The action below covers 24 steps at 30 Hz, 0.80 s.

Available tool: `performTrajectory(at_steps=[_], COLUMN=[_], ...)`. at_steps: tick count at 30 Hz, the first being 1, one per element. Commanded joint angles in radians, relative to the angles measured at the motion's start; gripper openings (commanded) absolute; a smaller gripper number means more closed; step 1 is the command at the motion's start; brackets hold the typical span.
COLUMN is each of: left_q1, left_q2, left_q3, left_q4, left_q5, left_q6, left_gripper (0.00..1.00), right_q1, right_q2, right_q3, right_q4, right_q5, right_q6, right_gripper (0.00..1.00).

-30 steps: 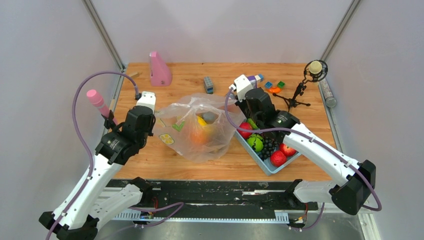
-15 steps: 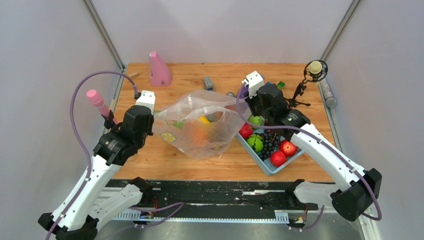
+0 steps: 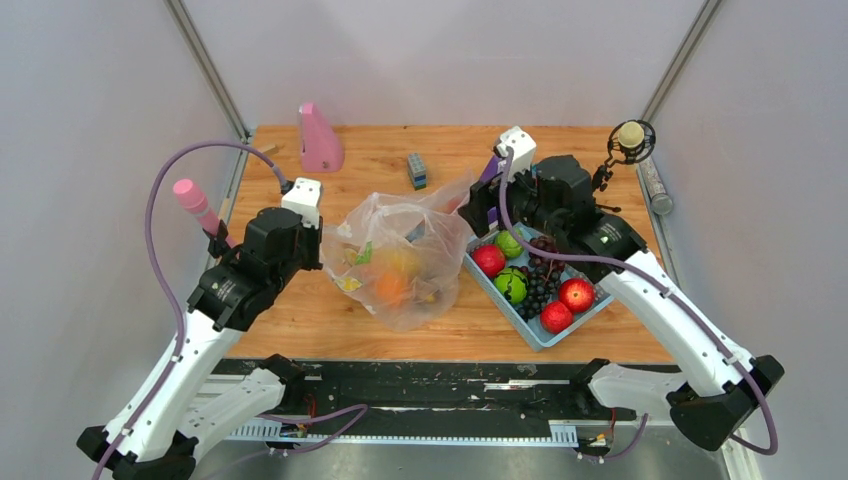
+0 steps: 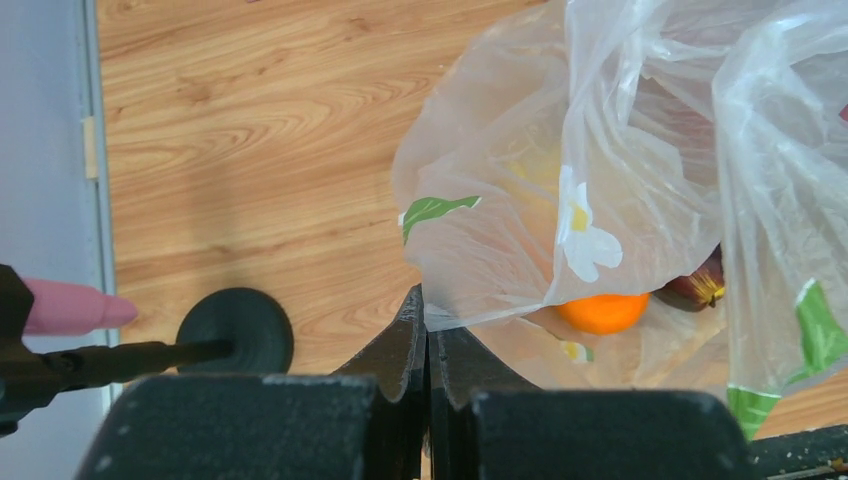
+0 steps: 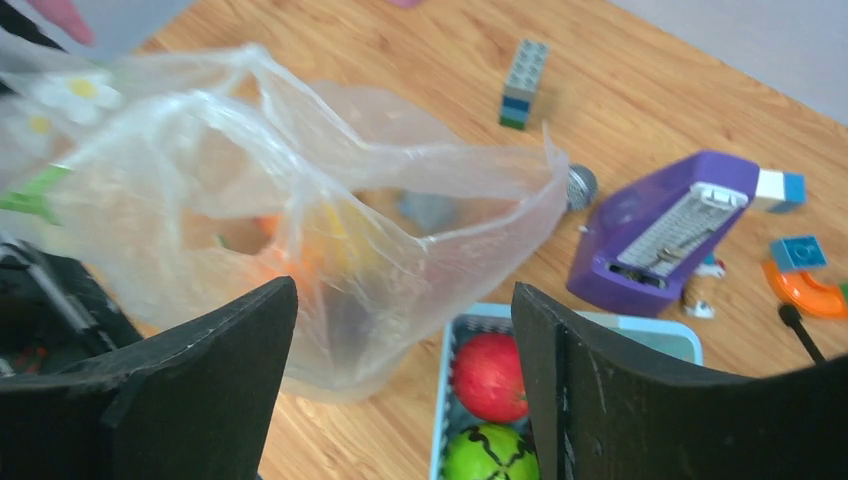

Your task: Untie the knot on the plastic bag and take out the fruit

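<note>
Sagging plastic bag (image 3: pixel 425 232) holds fruit (image 3: pixel 392 286), apparently an orange (image 4: pixel 602 312)

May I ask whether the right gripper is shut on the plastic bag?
No, the right gripper stands wide open, clamping none of the plastic bag.

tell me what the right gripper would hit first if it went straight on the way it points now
Probably the plastic bag: its film fills the gap between the open jaws of the right gripper. The blue tray lies just below that line, so depth leaves doubt.
</note>
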Motion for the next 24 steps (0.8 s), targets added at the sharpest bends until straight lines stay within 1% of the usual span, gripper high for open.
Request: performTrajectory(at_steps=[1, 3, 6, 10, 13, 18, 21, 24], left_q1=[0.005, 0.004, 0.004, 0.004, 0.004, 0.005, 0.005, 0.004], left_q2=[-0.014, -0.019, -0.027, -0.033, -0.039, -0.042, -0.043, -0.044], left_q3=[-0.025, -0.036, -0.045, -0.054, -0.062, -0.069, -0.073, -0.076], left_q4=[0.069, 0.079, 0.09, 0.103, 0.107, 0.113, 0.116, 0.119], left_q5=[0.055, 0.056, 0.058, 0.057, 0.053, 0.052, 0.05, 0.049], left_q6=[-0.027, -0.03, -0.036, -0.039, -0.038, -0.037, -0.037, -0.037], left_gripper=[0.0, 0.0, 0.0, 0.0, 0.0, 0.0, 0.0, 0.0], right_q1=[0.007, 0.008, 0.009, 0.009, 0.012, 0.034, 0.049, 0.066], right_q2=[-0.031, -0.001, 0.076, 0.211, 0.296, 0.399, 0.436, 0.463], right_q3=[0.107, 0.14, 0.196, 0.301, 0.356, 0.391, 0.397, 0.396], right_q4=[0.027, 0.033, 0.036, -0.03, -0.063, -0.065, -0.066, -0.065], right_q5=[-0.105, -0.157, -0.175, -0.215, -0.257, -0.313, -0.344, -0.34], right_q6=[0.112, 0.151, 0.212, 0.24, 0.212, 0.098, 0.058, 0.032], right_gripper=[0.79, 0.77, 0.77, 0.78, 0.77, 0.77, 0.75, 0.72])
